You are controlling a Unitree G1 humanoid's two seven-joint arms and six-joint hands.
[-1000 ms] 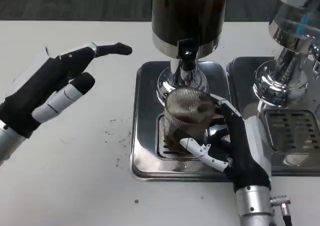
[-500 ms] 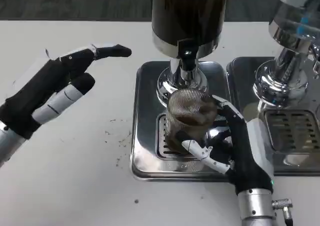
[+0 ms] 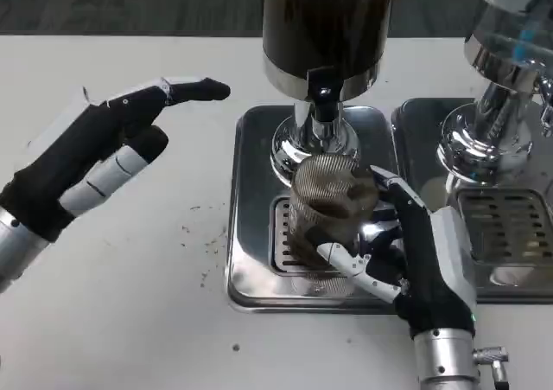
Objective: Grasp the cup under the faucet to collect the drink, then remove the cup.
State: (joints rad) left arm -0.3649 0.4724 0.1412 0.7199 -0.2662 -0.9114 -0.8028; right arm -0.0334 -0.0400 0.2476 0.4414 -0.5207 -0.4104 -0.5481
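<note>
A ribbed clear glass cup (image 3: pixel 327 207) with dark drink in it stands on the steel drip tray (image 3: pixel 251 234), below the black faucet (image 3: pixel 323 96) of the dark drink dispenser (image 3: pixel 327 27). My right hand (image 3: pixel 415 260) wraps around the cup from the right and grips it, one finger across its lower front. My left hand (image 3: pixel 95 152) hovers over the table to the left, fingers spread and pointing toward the dispenser, holding nothing.
A second chrome dispenser (image 3: pixel 505 87) with its own drip tray (image 3: pixel 510 226) stands at the right. Dark crumbs (image 3: pixel 203 234) are scattered on the white table left of the tray.
The cup and my right hand have shifted slightly to the right on the tray. My left hand has stayed in place.
</note>
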